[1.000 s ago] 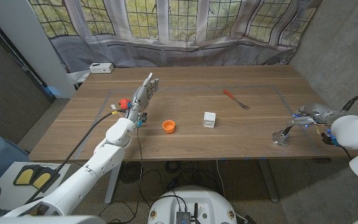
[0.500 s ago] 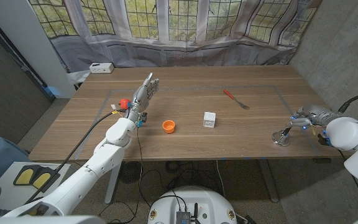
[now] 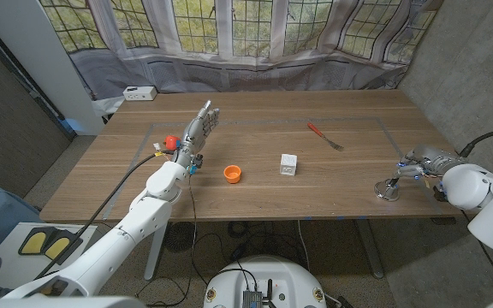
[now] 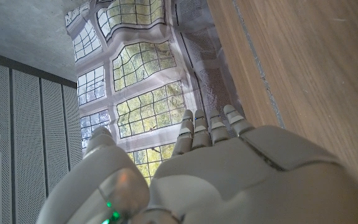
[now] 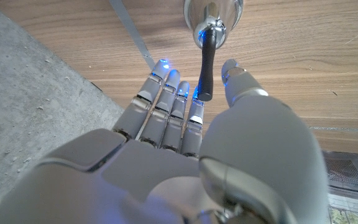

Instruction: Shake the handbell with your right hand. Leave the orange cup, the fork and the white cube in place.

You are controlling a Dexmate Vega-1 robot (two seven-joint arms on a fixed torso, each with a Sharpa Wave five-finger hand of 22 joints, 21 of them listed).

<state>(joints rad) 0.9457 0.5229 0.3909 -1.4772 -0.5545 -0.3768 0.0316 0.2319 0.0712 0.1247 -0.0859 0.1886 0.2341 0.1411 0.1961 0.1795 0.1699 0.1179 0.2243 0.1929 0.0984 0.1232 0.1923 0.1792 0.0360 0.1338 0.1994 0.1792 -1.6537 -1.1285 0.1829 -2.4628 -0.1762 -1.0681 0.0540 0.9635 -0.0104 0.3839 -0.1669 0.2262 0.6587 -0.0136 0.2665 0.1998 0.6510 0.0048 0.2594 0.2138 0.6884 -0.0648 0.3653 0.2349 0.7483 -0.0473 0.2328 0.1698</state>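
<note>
Head view: the long wooden table (image 3: 255,184) carries one small white cube (image 3: 288,164), one orange cup (image 3: 233,174), one red-handled fork (image 3: 323,136) and one chrome handbell with a black handle (image 3: 389,186) near its right edge, all well apart, plus a white box (image 3: 139,93) at the far left corner. The left hand (image 3: 200,130) is raised with straight, spread fingers, holding nothing. In the right wrist view the right hand (image 5: 191,118) brackets the bell's handle, fingers (image 5: 166,93) on one side and thumb on the other, but whether they pinch it I cannot tell.
</note>
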